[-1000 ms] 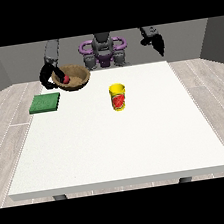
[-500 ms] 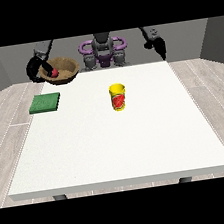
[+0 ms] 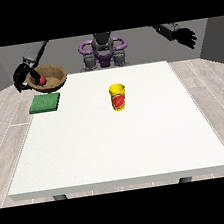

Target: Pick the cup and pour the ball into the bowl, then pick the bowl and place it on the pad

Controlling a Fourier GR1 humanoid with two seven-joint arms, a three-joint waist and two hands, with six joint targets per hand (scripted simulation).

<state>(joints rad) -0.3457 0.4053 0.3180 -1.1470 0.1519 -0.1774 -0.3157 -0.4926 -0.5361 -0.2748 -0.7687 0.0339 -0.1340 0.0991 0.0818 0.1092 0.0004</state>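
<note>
Hand at the view's left (image 3: 22, 76) is raised above the counter (image 3: 118, 143), off its far left corner, fingers curled round the near-left rim of the brown bowl (image 3: 48, 76), which it holds in the air. Bowl is tilted a little, its opening facing up and toward the camera. Red ball (image 3: 42, 80) sits inside the bowl, just beside the holding fingers. Green pad (image 3: 45, 102) lies flat on the counter directly below and slightly in front of this hand and the bowl; bowl is apart from the pad, not touching it. Yellow cup (image 3: 117, 97) with a red marking stands upright on the counter, well to the right of the holding hand and in front of the robot's torso (image 3: 103, 52), roughly midway between the two hands across the view. Hand at the view's right (image 3: 185, 36) is lifted high, beyond the counter's far right corner, fingers spread and relaxed, holding nothing, well apart from cup, bowl and pad.
</note>
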